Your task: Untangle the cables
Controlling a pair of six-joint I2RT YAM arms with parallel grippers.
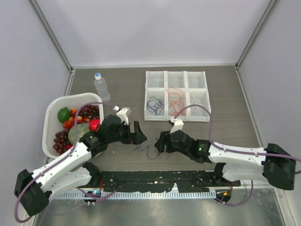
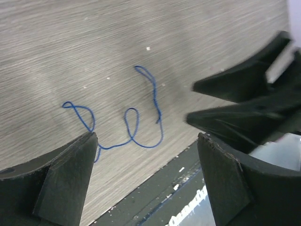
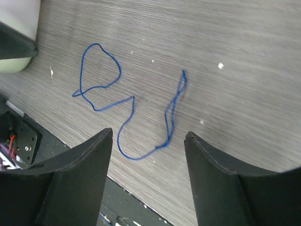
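both grippers sit over the bare table (image 1: 235, 136) at lower centre of the top view, tips facing each other. left gripper (image 1: 141, 135) has its fingers apart with nothing between them, right gripper (image 1: 158, 142) is the same, spread and empty. the loose blue wire (image 3: 127, 108) lies flat on the table between and just below the two tips. more wires are up in the tray (image 1: 176, 72) at upper centre: a dark blue bundle (image 1: 154, 104) in the left cell and a red wire (image 1: 176, 99) in the middle one. what could go wrong, as we judge it: the strand is very thin and lies flush on the wood, so fingers could close on nothing or scrape the table. a pinch on the crossing of the left loop would likely pull it tighter instead of opening it. the grippers are near each other, so both reaching in at once risks a bump. a drag downward could pull the wire onto the black strip (image 1: 155, 181) at the table's lower edge. orientation: in the right wrist view the wire's long axis runs roughly left to right. there is a closed loop at upper left, a sag at lower centre, and a folded-back end pointing up at the right. it is flat, with no part lifted that we can see.
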